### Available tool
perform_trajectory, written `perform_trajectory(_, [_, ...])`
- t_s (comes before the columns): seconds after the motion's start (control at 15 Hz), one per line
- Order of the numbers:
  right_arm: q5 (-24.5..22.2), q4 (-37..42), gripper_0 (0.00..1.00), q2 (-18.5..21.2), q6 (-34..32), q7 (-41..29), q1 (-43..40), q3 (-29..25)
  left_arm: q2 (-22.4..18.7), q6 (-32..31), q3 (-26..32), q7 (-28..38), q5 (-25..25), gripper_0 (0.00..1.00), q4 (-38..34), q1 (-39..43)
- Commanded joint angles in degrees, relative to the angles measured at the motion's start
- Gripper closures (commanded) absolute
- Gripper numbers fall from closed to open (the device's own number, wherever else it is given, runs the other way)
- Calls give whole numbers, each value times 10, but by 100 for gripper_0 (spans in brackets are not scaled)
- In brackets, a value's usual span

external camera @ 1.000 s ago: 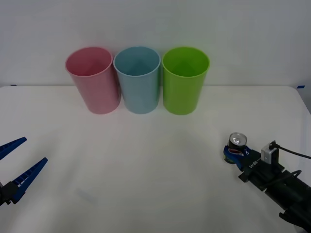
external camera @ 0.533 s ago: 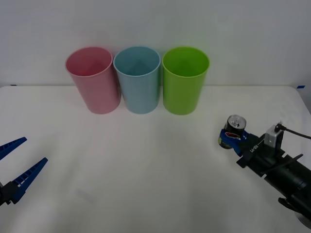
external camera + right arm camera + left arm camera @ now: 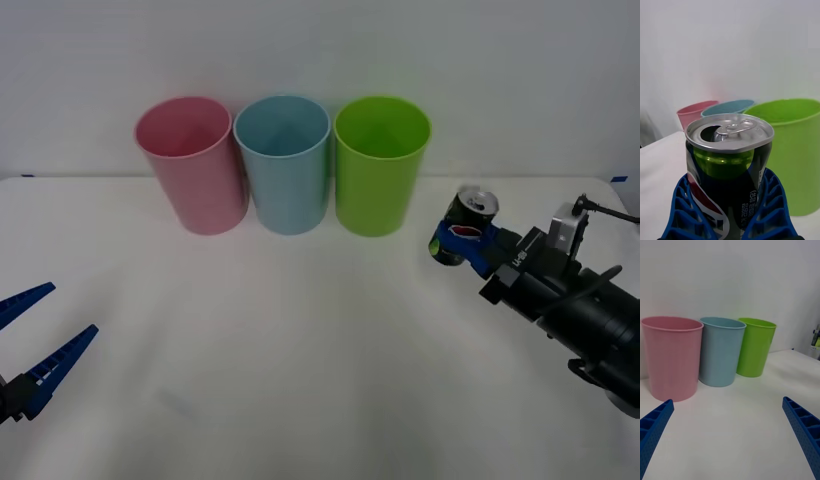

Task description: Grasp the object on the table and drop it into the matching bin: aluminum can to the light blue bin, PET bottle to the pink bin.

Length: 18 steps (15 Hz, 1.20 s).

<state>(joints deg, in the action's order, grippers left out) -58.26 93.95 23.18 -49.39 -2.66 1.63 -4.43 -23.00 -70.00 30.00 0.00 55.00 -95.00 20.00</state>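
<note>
Fingers of the right gripper are clamped on the aluminum can, which is now up off the table and tilted, closer to the lime green bin than a second ago. Light blue bin sits between the pink bin and the green one. Left gripper hasn't budged, fingers spread wide at the near left.
</note>
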Motion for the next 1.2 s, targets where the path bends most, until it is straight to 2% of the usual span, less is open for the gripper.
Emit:
perform_trajectory(0.07, [-1, 0, 100, 1, 1, -9, 40, 12, 0, 0, 0, 0, 0, 0, 0, 0])
perform_trajectory(0.4, [-23, 0, 100, 1, 39, -21, 108, 45, 0, 0, 0, 0, 0, 0, 0, 0])
perform_trajectory(0.73, [-37, -3, 100, 0, 192, -27, 176, 133, 0, 0, 0, 0, 0, 0, 0, 0])
perform_trajectory(0.8, [-37, -15, 100, -1, 213, -30, 196, 149, 0, 0, 0, 0, 0, 0, 0, 0])
perform_trajectory(0.93, [-40, -57, 100, -16, 217, -31, 239, 155, 0, 0, 0, 0, 0, 0, 0, 0])
perform_trajectory(1.2, [-71, -176, 100, -67, 218, -31, 339, 156, 0, 0, 0, 0, 0, 0, 0, 0])
